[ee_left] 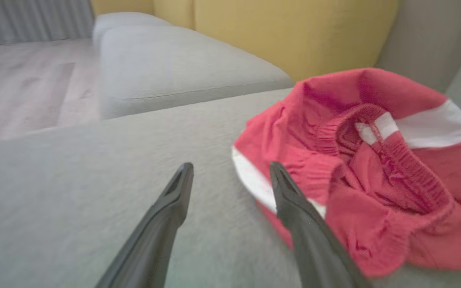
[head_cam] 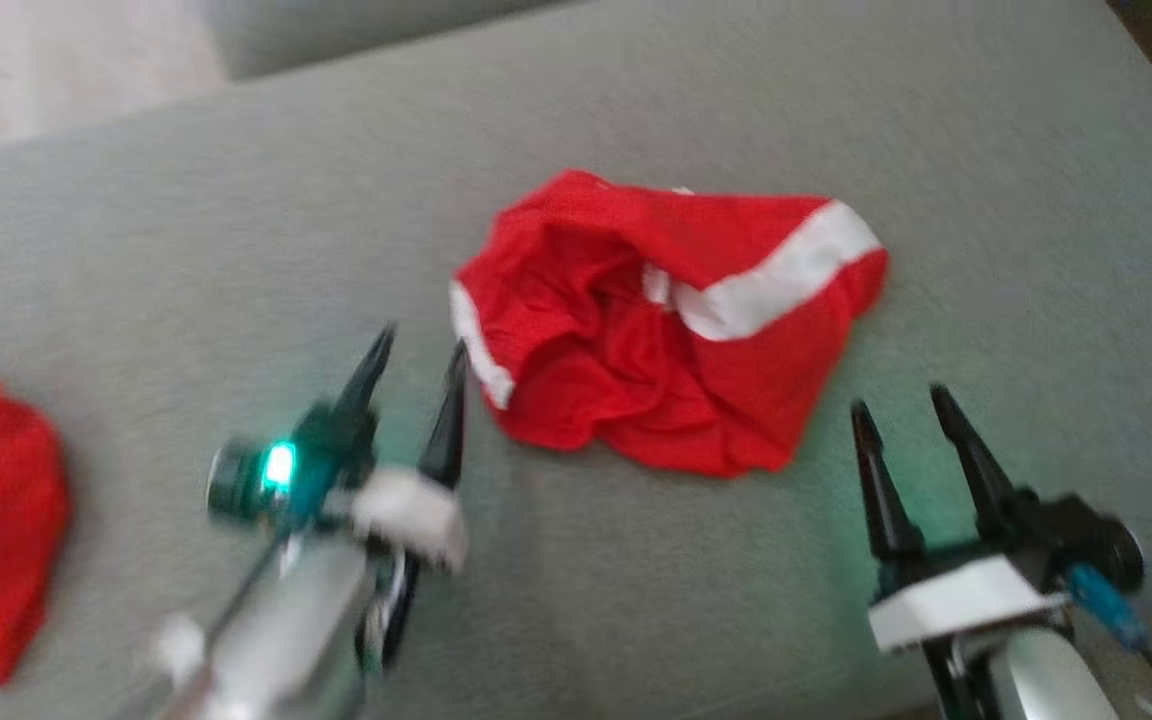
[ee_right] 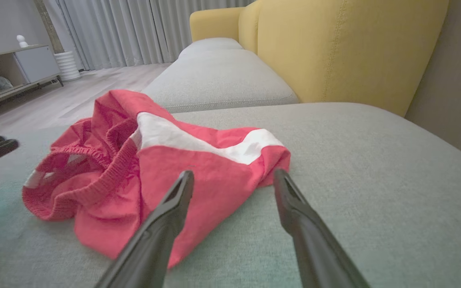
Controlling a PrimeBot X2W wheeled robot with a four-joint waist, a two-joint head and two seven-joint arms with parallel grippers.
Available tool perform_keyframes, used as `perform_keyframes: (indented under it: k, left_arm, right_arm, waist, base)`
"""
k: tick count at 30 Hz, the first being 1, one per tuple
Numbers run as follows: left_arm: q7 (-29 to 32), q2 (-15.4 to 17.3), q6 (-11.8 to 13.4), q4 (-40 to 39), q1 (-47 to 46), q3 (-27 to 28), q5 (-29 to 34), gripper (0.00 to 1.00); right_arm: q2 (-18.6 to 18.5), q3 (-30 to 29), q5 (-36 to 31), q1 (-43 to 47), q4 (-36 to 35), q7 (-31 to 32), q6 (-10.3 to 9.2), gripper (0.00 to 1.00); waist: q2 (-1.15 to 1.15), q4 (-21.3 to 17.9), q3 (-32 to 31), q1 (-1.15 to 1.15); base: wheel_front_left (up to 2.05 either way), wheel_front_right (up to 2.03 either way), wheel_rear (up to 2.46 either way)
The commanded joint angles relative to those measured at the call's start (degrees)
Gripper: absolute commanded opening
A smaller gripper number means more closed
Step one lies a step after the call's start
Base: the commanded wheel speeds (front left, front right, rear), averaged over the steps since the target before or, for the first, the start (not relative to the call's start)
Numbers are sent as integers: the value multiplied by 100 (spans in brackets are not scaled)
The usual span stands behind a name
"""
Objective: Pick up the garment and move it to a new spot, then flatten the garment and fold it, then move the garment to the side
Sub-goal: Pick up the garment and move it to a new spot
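The red garment with white bands lies crumpled on the grey cushion, ahead of both claws and between them. The left gripper has its fingers apart and empty, with its inner fingertip just beside the garment's white-edged hem. The right gripper, likewise spread and empty, sits near the garment's opposite edge, not touching it.

Red shorts with white stripes, crumpled in a loose heap, elastic waistband gaping open, lying near the middle of the grey cushion
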Motion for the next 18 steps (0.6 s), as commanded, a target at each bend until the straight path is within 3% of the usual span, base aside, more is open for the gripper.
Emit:
perform_keyframes:
  k: [1, 5, 11, 18]
  left_arm:
    - [-61, 30, 122, -426, 331, 469, 99, 100]
    - [-62, -190, 226, -1446, 1552, 1343, 555, 100]
    - [-62, -565, 153, -2773, 2835, 2506, 1364, 100]
    - [-63, -732, -83, -3505, 3562, 2916, 1923, 100]
  right_arm:
    - [-7, 34, -7, 62, -121, -16, -5, 100]
    - [-7, -165, 19, 367, -73, -16, -5, 100]
    - [-7, -103, 98, 625, -274, -16, -5, 100]
    - [-7, -70, 295, 1013, -595, -16, -5, 100]
  waist:
    - [0, 615, -587, 1]
    - [0, 1096, -959, 1]
    - [0, 1472, -1232, 1]
    - [0, 1589, -1523, 1]
  base:
    - [0, 0, 0]
    - [0, 0, 0]
    - [0, 0, 0]
    - [0, 0, 0]
